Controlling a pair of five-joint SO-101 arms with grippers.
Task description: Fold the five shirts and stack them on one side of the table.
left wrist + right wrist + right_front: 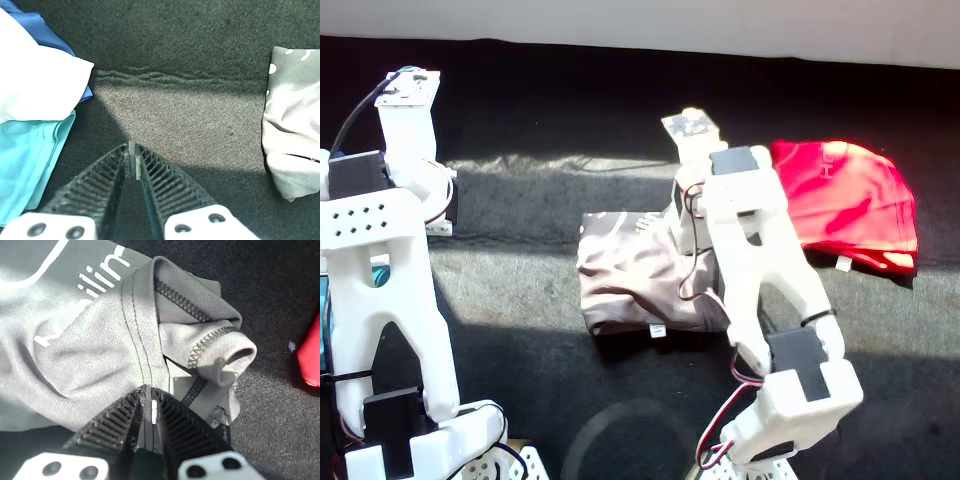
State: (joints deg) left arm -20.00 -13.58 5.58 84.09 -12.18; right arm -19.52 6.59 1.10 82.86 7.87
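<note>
A folded grey shirt (640,275) with white print lies in the middle of the dark table. My right gripper (148,405) is at its right edge, shut and empty just above the grey shirt (100,340) beside a rolled sleeve hem. To the right lies a red shirt (845,200), loosely folded. My left gripper (131,162) hangs shut and empty over bare felt, between the grey shirt (292,135) and a pile at the left edge. That pile holds a white shirt (35,85), a blue shirt (45,30) and a teal shirt (25,160).
The right arm (750,240) covers the grey shirt's right side in the high view. The left arm (380,250) stands along the left edge. A ridge in the felt (150,76) runs across the table. Bare felt lies between the pile and the grey shirt.
</note>
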